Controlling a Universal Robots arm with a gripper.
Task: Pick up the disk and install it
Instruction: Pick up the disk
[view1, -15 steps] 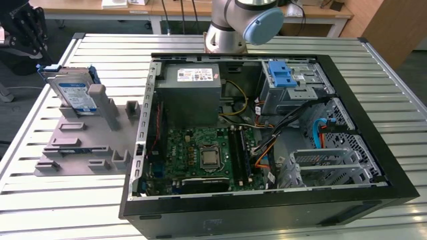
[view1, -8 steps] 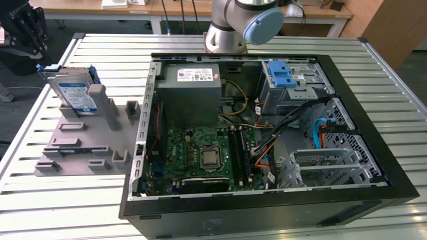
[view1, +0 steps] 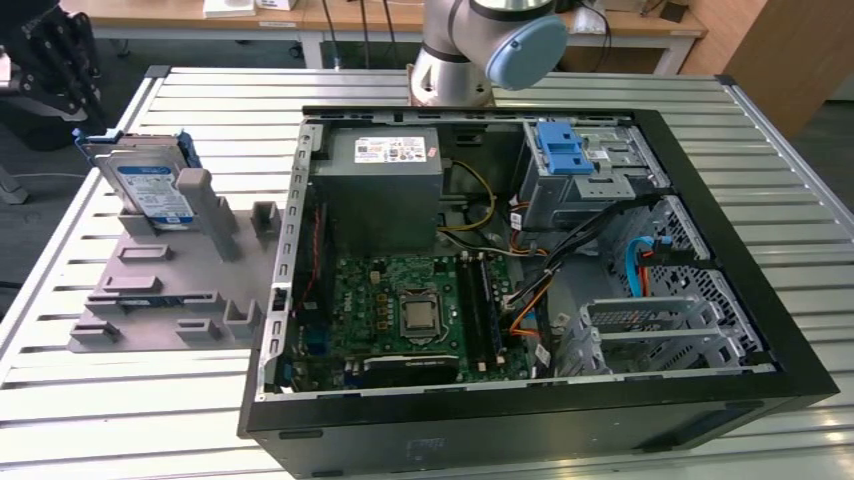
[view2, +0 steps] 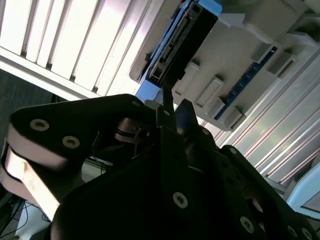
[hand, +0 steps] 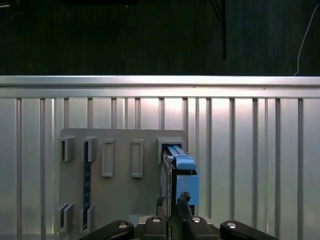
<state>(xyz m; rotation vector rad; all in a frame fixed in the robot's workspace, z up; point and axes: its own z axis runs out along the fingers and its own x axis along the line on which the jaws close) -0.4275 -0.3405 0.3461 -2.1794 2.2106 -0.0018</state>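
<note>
The disk (view1: 147, 185) is held upright in the grey rack (view1: 174, 290) beside the open case (view1: 534, 430), uninstalled, while the hand (hand: 173, 199), fingers drawn nearly together, is poised at its blue edge.

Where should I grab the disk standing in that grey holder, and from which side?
Grip the disk by its exposed upper edge, pinching across its two flat faces, coming from above. It stands on edge in the grey holder, whose posts cover its lower part.

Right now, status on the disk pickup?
Gripper close at disk. Disk standing on edge in grey holder, not yet in open computer case. Nothing seen between gripper and disk.
</note>
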